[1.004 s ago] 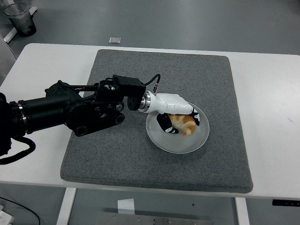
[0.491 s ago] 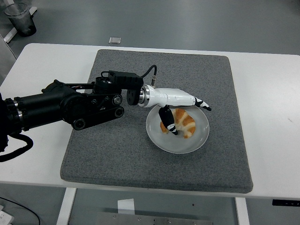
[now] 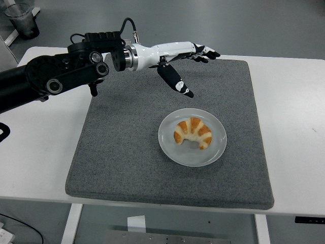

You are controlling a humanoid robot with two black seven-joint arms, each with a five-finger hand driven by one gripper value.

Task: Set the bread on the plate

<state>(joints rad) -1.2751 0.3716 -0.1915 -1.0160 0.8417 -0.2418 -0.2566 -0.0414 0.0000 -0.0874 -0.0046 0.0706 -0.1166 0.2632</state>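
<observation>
Far left corner, off the surface: dark cup [image 3: 23,20] on the floor. White surface [image 3: 35,147] spans the frame, near edge at the bottom. Black left arm [image 3: 56,76] enters from the left edge, reaches in over the far-left part of the surface and the far edge of the mat. Black cable loops off the wrist area. Grey mat [image 3: 117,152] lies square on the surface, covers most of the middle.

Left hand [image 3: 179,60] is white with black fingertips, raised over the far part of the mat, fingers stretched wide and flat, pointing right, holding nothing. Thumb [image 3: 175,81] hangs down and toward the near right, apart from the other fingers. Hand is well apart from the plate, far-left of it, no contact with anything.

Small pale square object [image 3: 124,43] on the floor beyond the far edge of the surface, just left of the wrist.

White round plate [image 3: 172,147] sits on the mat, a bit right of centre, nearer than the hand. Bread [image 3: 193,132] is a golden croissant, lies on the plate, roughly centred, curved with its open side facing near. Bread is free, nothing touching it but the plate.

Right side: bare mat, then bare white surface [image 3: 294,112] out to the right edge. Right arm not visible.
</observation>
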